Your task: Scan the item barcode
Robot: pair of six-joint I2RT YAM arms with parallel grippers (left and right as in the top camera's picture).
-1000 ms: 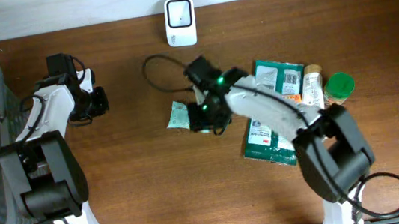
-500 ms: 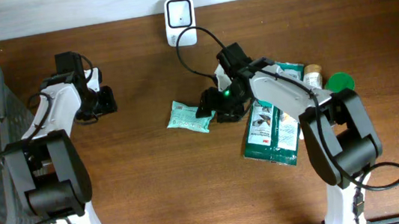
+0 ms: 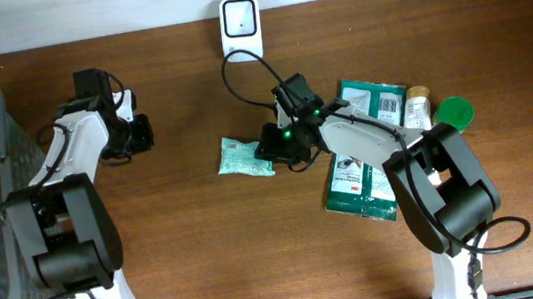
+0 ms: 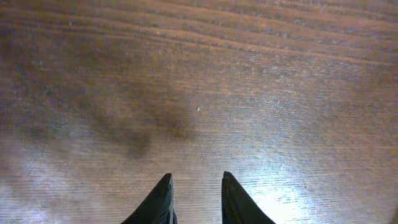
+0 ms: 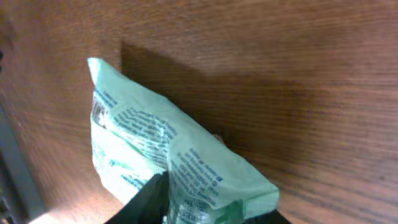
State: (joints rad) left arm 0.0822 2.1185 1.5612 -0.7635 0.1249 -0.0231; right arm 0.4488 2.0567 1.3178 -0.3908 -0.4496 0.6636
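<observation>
Right pincer [image 3: 276, 146] is clenched on the near end of the pale green packet [image 3: 245, 158], which sits mid-bench, well short of the white scanner [image 3: 240, 27] by the back wall. From the right wrist view the hold looks like a pinch on the packet's [image 5: 155, 149] soft edge and nothing more, so that's the worry. Lift on a hold that thin and the film could slide out, or the loose end could droop and fold.

Second danger: the print faces up here, and I can't pick out the barcode for certain. Carry it across with the wrong face to the scanner, or with the film creased over the code, and there's probably no read.

Left pincer [image 4: 194, 199] hangs narrowly parted and empty over bare bench [image 3: 208, 257], well apart from the packet. It's in no place to catch a drop.
</observation>
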